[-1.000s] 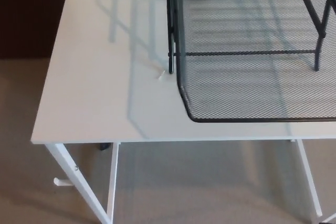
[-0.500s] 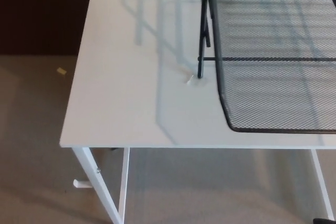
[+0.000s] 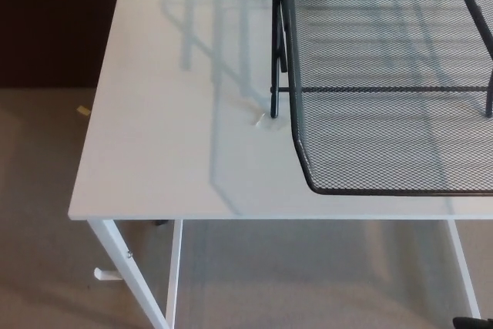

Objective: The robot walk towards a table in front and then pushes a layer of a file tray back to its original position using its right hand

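Still, we are seeing just a dark tip of the right hand and no left hand, so we cannot tell their fingers' state. We are risking shoving the whole black mesh file tray [image 3: 393, 90] along the white counter [image 3: 177, 121] if the right hand pushes its pulled-out layer [image 3: 385, 156] off-centre.

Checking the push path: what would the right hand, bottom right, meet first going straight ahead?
Only a dark sliver of what may be the right hand shows. Straight ahead, likely the mesh tray layer's front rim above the table; depth unclear.
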